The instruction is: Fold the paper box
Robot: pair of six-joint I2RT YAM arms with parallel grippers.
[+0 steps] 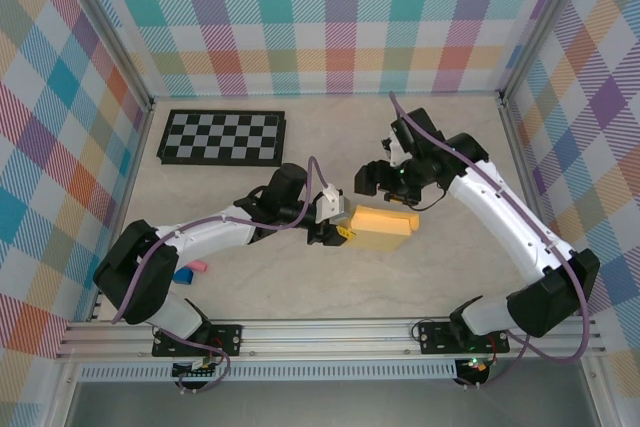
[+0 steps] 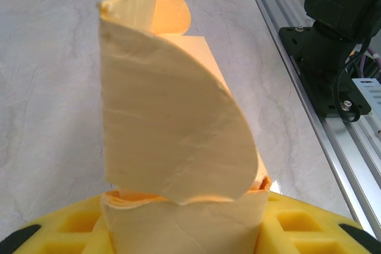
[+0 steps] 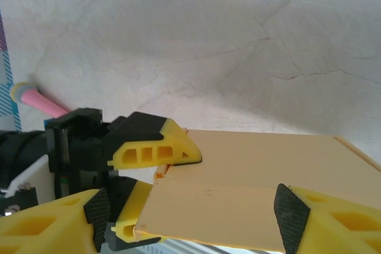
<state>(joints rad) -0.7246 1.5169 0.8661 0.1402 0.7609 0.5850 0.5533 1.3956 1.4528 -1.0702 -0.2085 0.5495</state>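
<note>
The pale marbled table sits inside plaid-patterned walls. Both white arms reach in from the near rail and meet near the table's middle. At the far left lies the black-and-white checkerboard, flat and well apart from everything else.

The paper box, yellow-orange card, is at the centre of the table between the two grippers, its long side running left to right. From the left wrist, one end stands open with a rounded flap curling across the mouth; what lies inside cannot be told.

The left gripper is clenched on the box's left end, its yellow fingers pinching the card from front and back. The right gripper hangs at the box's far edge, jaws spread and straddling a flat panel of the card, with a gap showing beside one black pad.

A small pink piece and a small blue piece lie together by the left arm.
</note>
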